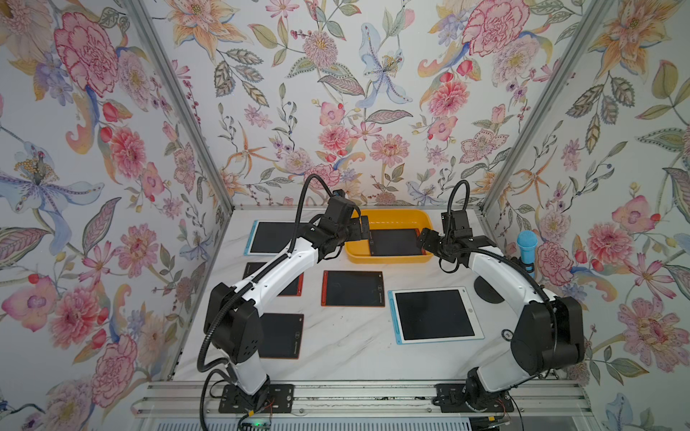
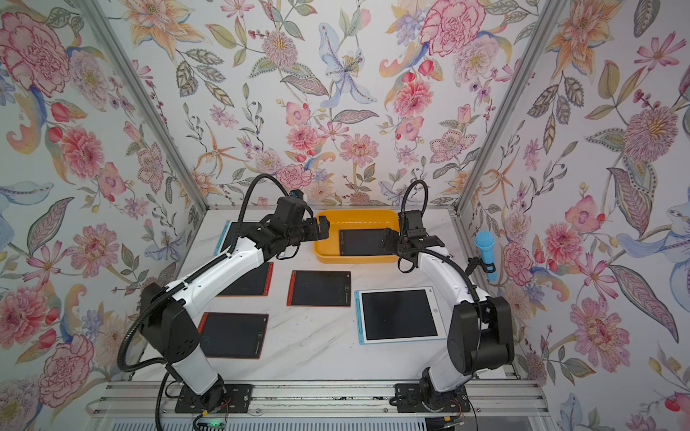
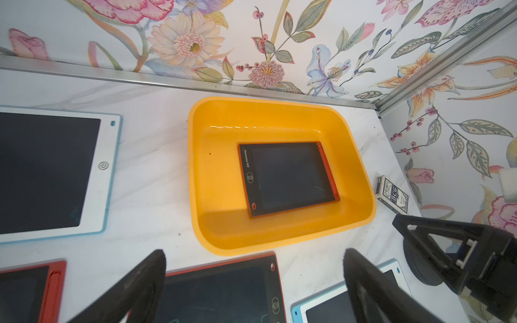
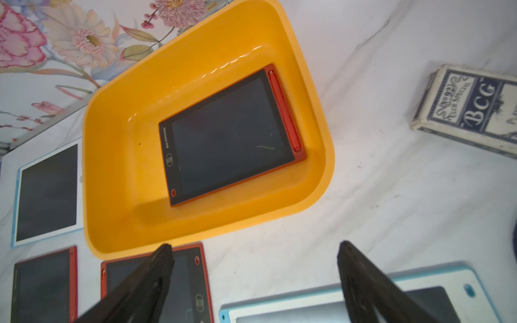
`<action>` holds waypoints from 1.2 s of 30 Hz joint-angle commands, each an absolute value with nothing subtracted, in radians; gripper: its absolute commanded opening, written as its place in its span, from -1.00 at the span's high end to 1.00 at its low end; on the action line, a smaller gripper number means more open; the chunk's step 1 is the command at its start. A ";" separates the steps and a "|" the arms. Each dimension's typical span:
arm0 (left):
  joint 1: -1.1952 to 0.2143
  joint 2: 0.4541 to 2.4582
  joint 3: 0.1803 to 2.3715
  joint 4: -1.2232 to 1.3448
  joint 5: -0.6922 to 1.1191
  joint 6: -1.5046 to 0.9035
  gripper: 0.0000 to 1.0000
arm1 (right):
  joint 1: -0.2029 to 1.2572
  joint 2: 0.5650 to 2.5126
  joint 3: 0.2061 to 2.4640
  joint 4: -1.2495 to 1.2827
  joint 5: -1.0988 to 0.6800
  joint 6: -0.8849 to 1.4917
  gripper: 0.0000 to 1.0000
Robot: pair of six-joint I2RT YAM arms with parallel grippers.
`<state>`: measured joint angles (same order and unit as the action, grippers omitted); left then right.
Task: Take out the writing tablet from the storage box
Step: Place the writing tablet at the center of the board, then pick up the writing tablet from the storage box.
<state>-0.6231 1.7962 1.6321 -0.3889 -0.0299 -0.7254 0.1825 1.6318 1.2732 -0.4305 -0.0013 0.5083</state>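
Red-framed writing tablet [image 1: 395, 242]: flat inside yellow storage box [image 1: 392, 213], upper centre in both top views. Left gripper [image 1: 360, 228], right gripper [image 1: 425, 239]: fingers apart, flanking box, apparently readying extraction.

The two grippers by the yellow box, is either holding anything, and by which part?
Nothing is held. The left gripper and the right gripper both stand open and empty, and the red-framed tablet lies flat in the storage box, untouched.
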 commanded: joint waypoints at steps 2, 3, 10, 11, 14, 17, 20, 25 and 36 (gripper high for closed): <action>-0.630 1.922 1.754 -0.367 0.002 -0.712 -0.99 | 0.120 1.752 1.352 -0.485 -0.032 0.393 -0.80; -0.629 1.956 1.790 -0.381 0.005 -0.700 -0.99 | 0.109 1.781 1.373 -0.486 -0.044 0.379 -0.80; -0.627 2.170 2.035 -0.481 0.014 -0.626 -0.99 | 0.092 1.941 1.519 -0.485 -0.026 0.304 -0.66; -0.627 2.198 2.065 -0.494 0.020 -0.624 -0.99 | 0.092 1.964 1.541 -0.485 -0.021 0.293 -0.63; -0.626 2.259 2.122 -0.512 0.036 -0.621 -0.99 | 0.091 2.018 1.596 -0.488 -0.007 0.257 -0.46; -0.625 2.297 2.143 -0.510 0.056 -0.629 -0.99 | 0.089 2.073 1.647 -0.493 0.009 0.218 -0.34; -0.623 2.323 2.153 -0.508 0.063 -0.631 -0.99 | 0.086 2.122 1.696 -0.508 0.018 0.189 -0.26; -0.615 2.353 2.142 -0.501 0.072 -0.666 -0.99 | 0.083 2.184 1.764 -0.527 0.024 0.179 -0.12; -0.601 2.398 2.101 -0.465 0.117 -0.723 -0.99 | 0.093 2.227 1.800 -0.527 0.032 0.179 0.21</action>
